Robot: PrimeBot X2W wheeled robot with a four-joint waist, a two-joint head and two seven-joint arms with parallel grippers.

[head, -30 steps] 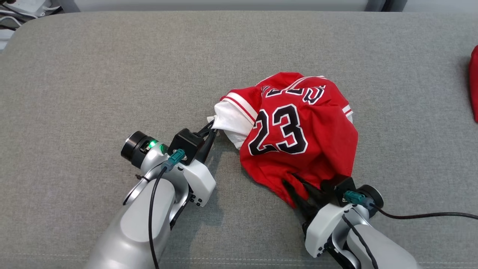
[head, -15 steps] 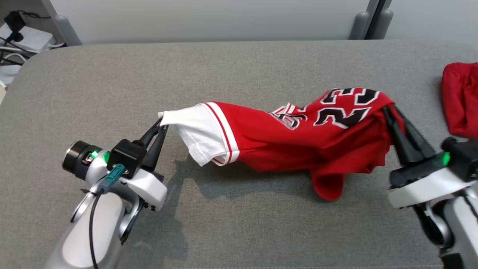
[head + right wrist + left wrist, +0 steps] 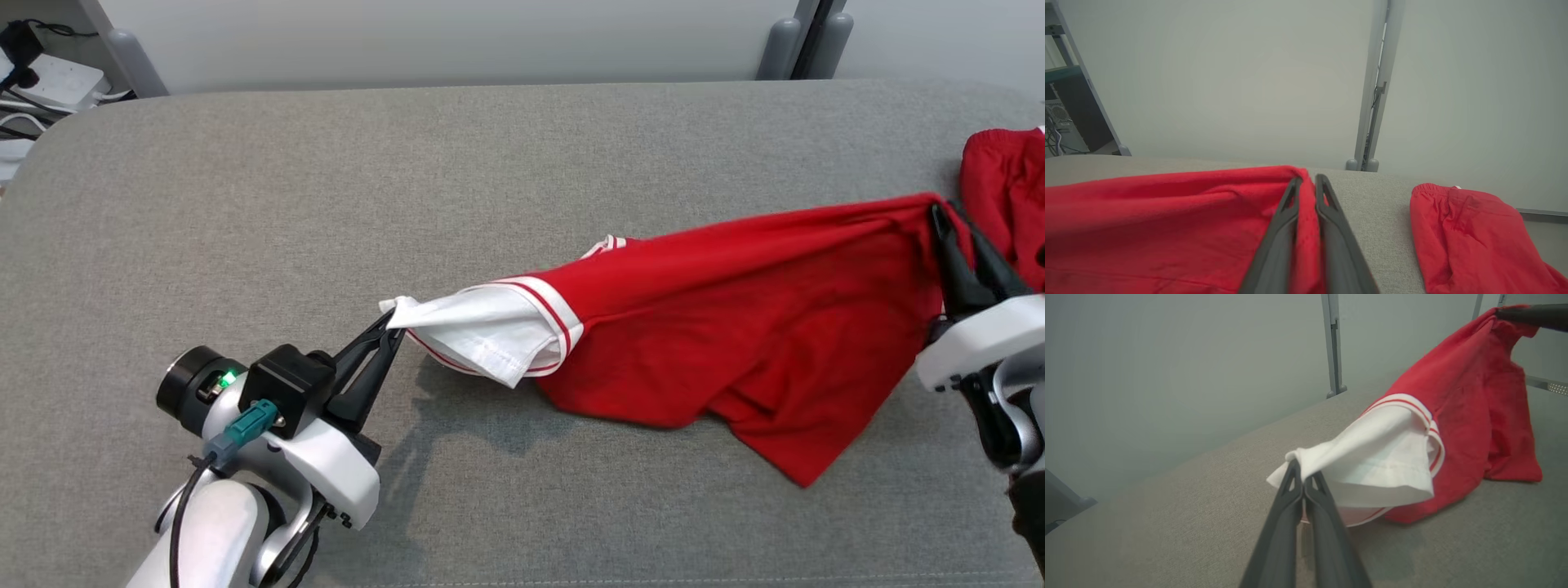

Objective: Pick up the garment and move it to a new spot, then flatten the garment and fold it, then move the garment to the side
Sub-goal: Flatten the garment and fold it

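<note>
Head view has the left gripper (image 3: 390, 325) over the near-left part of the grey table (image 3: 326, 196), its two dark fingers pressed together on the tip of a white sleeve (image 3: 482, 331). From the left wrist view the pinch is plain, with white cloth bunched between the fingertips. Over at the table's right end the right gripper (image 3: 940, 214) is closed too, and the right wrist view shows a fold of red cloth caught between its fingers.

Between the two hangs the jersey (image 3: 735, 318), red with white-and-red striped trim where the sleeve joins, drawn out in a long band across the middle of the table. Its upper edge runs fairly taut from one pinch to the other. The lower part sags and rests on the table, and a red corner droops towards the table's near edge, closer to the right gripper. At the table's far right end, just past that gripper, a second red garment (image 3: 1000, 184) lies bunched on the surface.
</note>
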